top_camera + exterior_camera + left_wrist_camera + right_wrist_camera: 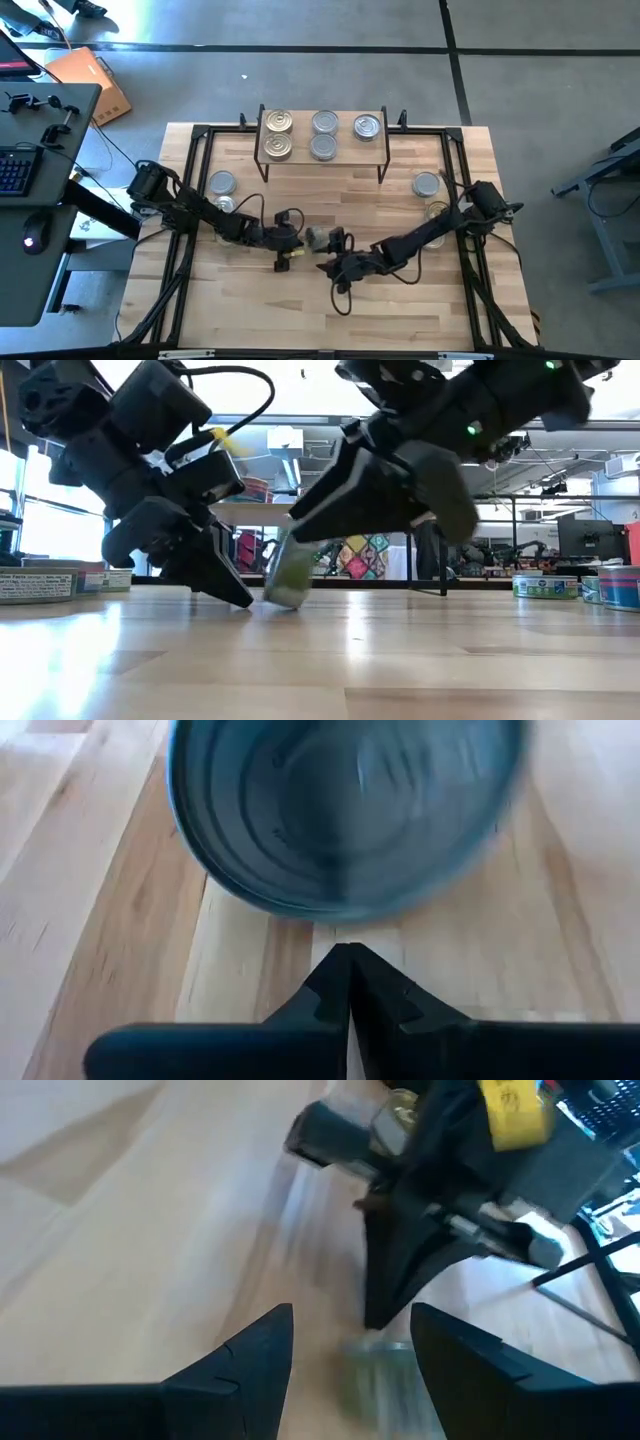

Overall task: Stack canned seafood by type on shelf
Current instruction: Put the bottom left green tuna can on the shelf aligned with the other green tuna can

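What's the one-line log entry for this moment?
left gripper: jaws shut, tip at table beside tilted round metal tin | right gripper: jaws part open near that tin | wooden shelf: five tins on top

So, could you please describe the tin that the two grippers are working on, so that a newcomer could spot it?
Find the butcher-block table, then its middle, in front of the shelf. There one tin stands tilted on its edge between the shut left gripper and the open right gripper; every other tin sits flat.

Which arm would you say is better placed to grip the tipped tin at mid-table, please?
Probably the right: the right gripper is open with the tin near its fingers, while the left gripper is shut beside it.
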Robot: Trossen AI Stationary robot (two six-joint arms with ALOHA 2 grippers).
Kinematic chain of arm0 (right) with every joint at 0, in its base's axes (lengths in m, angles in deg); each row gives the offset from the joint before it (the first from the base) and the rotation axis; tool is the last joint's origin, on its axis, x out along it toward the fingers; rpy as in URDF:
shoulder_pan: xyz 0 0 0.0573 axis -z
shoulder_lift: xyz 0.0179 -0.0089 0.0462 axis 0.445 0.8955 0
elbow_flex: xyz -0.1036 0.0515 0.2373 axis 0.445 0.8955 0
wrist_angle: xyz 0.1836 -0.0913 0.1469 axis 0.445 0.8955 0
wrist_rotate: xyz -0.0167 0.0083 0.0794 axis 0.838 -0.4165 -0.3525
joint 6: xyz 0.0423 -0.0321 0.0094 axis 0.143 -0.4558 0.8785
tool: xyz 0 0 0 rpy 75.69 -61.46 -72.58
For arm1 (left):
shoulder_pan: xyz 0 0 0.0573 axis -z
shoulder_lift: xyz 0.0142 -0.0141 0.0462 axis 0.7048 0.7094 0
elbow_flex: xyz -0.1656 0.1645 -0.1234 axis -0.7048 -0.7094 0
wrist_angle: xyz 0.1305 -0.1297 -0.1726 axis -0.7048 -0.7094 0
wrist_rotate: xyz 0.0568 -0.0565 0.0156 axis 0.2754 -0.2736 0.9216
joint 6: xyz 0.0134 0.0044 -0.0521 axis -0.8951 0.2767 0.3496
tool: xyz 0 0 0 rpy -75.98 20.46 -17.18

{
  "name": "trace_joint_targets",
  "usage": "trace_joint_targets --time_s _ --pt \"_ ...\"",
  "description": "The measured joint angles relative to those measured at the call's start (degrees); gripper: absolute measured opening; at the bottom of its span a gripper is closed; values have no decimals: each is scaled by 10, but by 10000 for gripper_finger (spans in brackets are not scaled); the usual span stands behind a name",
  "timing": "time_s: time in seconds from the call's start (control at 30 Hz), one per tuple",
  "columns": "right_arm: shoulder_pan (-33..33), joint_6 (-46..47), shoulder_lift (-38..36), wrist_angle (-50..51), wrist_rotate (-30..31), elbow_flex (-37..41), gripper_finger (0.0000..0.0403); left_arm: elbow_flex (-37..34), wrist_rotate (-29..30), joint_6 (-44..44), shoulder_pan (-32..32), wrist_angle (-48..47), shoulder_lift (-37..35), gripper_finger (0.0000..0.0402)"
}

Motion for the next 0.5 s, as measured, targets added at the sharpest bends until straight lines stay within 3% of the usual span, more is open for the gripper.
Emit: trace_joint_targets --time_s 0.13,0.3,0.4,0.5 --pt "5 -1 0 55 7 -32 198 0 1 0 0 2 0 0" --pt "8 55 -7 255 55 -99 198 0 2 0 0 4 0 0" --pt "27 122 -18 351 48 -119 198 0 4 -7 1 6 0 0" --pt "60 165 -16 380 16 -116 198 0 5 -11 1 13 -1 0"
